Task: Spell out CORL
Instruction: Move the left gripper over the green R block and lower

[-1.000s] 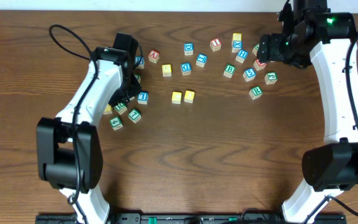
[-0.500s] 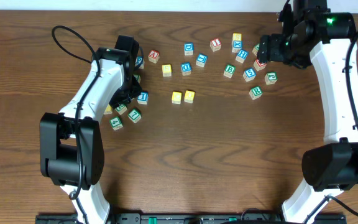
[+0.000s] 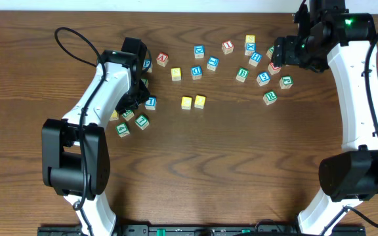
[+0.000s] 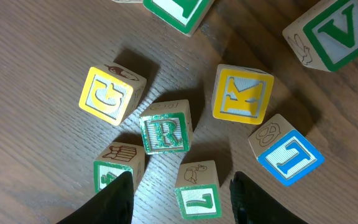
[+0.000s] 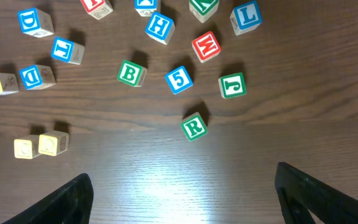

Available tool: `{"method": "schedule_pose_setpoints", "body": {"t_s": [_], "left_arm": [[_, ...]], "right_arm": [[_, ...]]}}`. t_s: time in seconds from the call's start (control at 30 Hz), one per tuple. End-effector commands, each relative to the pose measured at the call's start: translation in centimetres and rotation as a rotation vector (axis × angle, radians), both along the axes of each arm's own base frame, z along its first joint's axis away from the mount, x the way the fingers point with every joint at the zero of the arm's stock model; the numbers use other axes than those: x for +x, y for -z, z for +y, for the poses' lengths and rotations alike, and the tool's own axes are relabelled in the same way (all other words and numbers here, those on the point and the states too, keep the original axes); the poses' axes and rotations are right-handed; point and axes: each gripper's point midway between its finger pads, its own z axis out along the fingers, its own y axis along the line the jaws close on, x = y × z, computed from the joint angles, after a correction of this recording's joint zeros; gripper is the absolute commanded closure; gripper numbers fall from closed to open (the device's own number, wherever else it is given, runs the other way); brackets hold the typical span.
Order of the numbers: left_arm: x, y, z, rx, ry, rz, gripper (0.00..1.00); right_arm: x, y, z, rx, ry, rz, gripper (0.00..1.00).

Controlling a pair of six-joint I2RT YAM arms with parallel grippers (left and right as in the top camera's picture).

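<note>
The left fingers (image 4: 118, 200) are standing partly open and gripping nothing. In the left wrist view a green block (image 4: 199, 198) is sitting between their tips with a gap on each side. Just ahead of the tips, a green R block (image 4: 165, 132) is lying on the counter (image 4: 36, 143). Farther ahead, a yellow block (image 4: 109, 94) reading as G or C is lying on the left finger's side, and a yellow K block (image 4: 242, 93) on the right finger's side. The overhead view is hiding much of this cluster under the left arm, so these letters are showing only from the wrist.

The right fingers (image 5: 312, 194) are spread wide and carrying nothing, hanging well above the counter. Ahead of the gap between them a second green R block (image 5: 194, 127) is lying alone. Much farther ahead, toward the right finger's side, a blue L block (image 5: 246, 17) is sitting beyond a red W block (image 5: 205, 46). The overhead view is showing that R plainly, but the right wrist is covering the L there. Which block is carrying an O cannot be told.
</note>
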Motion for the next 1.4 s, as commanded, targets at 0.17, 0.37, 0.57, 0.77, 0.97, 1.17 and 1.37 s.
{"method": "schedule_pose_setpoints", "body": {"t_s": [0.17, 0.37, 0.57, 0.77, 0.97, 1.17, 1.37], "left_arm": [[-0.4, 0.6, 0.3, 0.001, -0.037, 0.021, 0.5], [-0.1, 0.7, 0.2, -0.001, -0.037, 0.01, 0.51], [0.6, 0.7, 0.1, -0.006, -0.037, -0.017, 0.5], [0.5, 1.1, 0.1, -0.006, -0.037, -0.017, 0.51], [0.3, 2.4, 0.2, -0.007, -0.037, -0.025, 0.5], [0.6, 2.4, 1.0, 0.014, -0.052, -0.04, 0.51], [0.5, 2.6, 2.1, 0.015, -0.079, -0.033, 0.51]], "right_arm": [[0.0, 0.1, 0.2, 0.007, 0.005, 0.005, 0.12], [0.0, 0.1, 0.2, 0.007, 0.005, 0.005, 0.12], [0.0, 0.1, 0.2, 0.007, 0.005, 0.005, 0.12], [0.0, 0.1, 0.2, 0.006, 0.006, 0.006, 0.12], [0.0, 0.1, 0.3, 0.006, 0.005, 0.006, 0.12], [0.0, 0.1, 0.3, 0.007, 0.005, 0.005, 0.11], [0.0, 0.1, 0.2, 0.006, 0.005, 0.006, 0.11]]}}
